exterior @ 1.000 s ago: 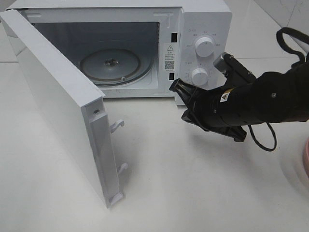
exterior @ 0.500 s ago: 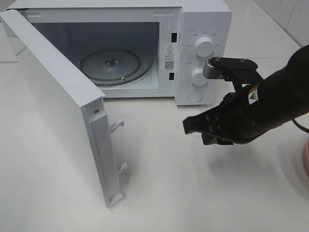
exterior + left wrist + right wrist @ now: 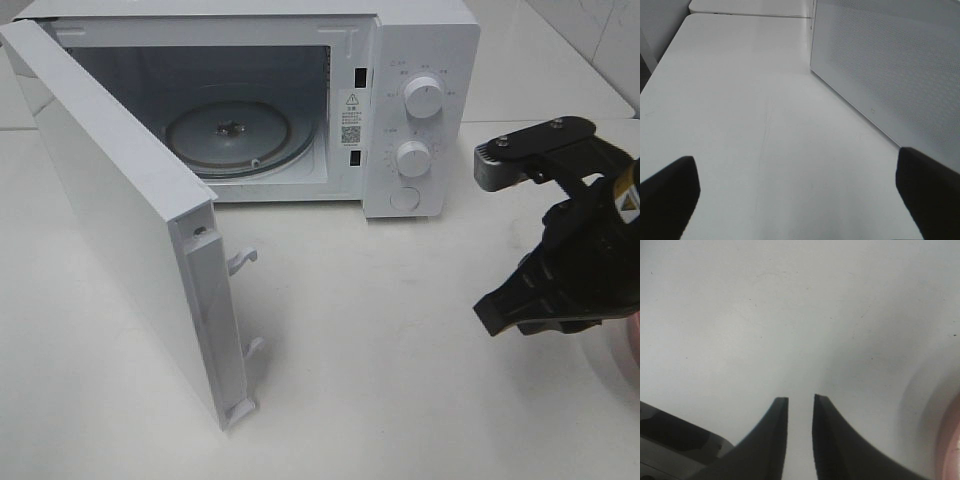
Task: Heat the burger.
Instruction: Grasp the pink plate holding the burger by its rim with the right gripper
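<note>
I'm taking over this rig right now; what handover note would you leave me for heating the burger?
Left tool: wide open, empty, beside the microwave door.
Right tool: jaws slightly apart, empty, over the table near the pink plate.
Burger: not in view.
Done: door open, turntable bare.
To do: pick up burger, set it on turntable, shut door, start heating.

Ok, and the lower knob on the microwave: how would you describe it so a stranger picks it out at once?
Find the white microwave at the back of the table, its door swung open. On its front panel, three round controls stack vertically; the lower knob is the middle one, raised like the upper knob above it, unlike the flat button beneath.
</note>
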`<action>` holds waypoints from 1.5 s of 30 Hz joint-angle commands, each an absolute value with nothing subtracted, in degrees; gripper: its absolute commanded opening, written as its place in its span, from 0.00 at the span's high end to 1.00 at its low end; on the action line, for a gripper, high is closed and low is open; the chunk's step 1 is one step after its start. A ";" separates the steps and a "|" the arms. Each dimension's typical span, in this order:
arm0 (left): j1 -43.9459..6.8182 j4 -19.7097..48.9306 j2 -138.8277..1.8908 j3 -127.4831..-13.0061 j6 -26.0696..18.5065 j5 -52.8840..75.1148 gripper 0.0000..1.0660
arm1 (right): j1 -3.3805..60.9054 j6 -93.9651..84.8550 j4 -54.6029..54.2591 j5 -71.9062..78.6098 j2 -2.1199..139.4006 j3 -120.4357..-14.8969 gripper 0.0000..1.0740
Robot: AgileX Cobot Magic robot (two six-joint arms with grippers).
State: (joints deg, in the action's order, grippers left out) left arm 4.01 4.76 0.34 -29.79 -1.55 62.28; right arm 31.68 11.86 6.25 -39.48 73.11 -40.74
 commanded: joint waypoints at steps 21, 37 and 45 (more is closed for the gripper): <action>3.95 5.10 1.26 -29.56 -1.55 61.48 0.06 | 23.26 7.39 11.92 -47.56 68.18 -40.45 0.14; 3.95 5.10 1.26 -29.56 -1.55 61.48 0.06 | 7.45 5.96 12.78 -43.72 68.81 -36.55 0.19; 3.95 5.04 1.32 -29.56 -1.55 61.48 0.06 | 2.52 5.56 12.78 -41.25 70.42 -36.50 0.21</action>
